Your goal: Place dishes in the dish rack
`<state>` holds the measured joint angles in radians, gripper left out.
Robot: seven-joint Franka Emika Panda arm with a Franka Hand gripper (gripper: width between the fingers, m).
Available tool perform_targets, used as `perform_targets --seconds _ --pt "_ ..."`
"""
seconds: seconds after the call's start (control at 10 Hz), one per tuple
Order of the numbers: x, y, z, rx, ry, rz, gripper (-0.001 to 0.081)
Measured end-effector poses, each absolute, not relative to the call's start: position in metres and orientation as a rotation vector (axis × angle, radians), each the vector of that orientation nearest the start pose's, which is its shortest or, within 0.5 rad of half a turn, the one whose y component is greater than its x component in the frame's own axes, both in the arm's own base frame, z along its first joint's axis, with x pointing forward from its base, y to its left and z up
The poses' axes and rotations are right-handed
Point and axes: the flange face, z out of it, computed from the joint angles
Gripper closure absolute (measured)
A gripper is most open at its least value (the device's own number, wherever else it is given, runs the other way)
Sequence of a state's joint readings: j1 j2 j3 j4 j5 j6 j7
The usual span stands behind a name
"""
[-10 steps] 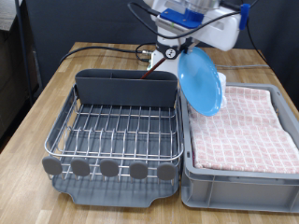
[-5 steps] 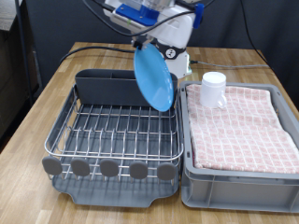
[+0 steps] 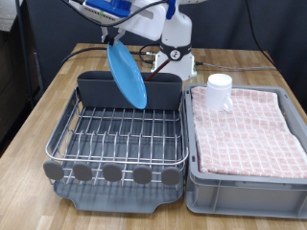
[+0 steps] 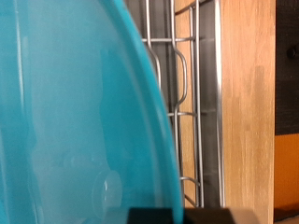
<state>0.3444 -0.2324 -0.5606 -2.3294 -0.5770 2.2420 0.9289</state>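
My gripper (image 3: pixel 115 38) is shut on the rim of the light-blue plate (image 3: pixel 127 74) and holds it on edge, tilted, in the air above the dish rack (image 3: pixel 115 134), in front of its tall grey utensil box (image 3: pixel 96 93). In the wrist view the plate (image 4: pixel 75 112) fills most of the picture, with the rack's wire grid (image 4: pixel 182 93) beyond it. The white cup (image 3: pixel 220 91) stands upside down on the pink checked cloth (image 3: pixel 249 125) in the grey tub. A bit of reddish-brown wood (image 3: pixel 159 57) sticks up out of the utensil box; I cannot tell if it is the spoon.
The grey tub (image 3: pixel 240 187) sits at the exterior view's right, touching the rack. Black cables (image 3: pixel 96 48) run over the wooden table (image 3: pixel 38 125) behind the rack. The robot's white base (image 3: pixel 177 48) stands behind the rack.
The gripper has carried the plate from above the tub leftward in the exterior view, across to above the rack. The cup, partly hidden at first, now shows in full.
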Motion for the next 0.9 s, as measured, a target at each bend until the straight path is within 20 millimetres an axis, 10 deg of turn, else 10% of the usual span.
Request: perform_targets --seconds 0.9 --pt "0.493 -0.143 0.427 -3.319 1.141 -0.492 0.0789"
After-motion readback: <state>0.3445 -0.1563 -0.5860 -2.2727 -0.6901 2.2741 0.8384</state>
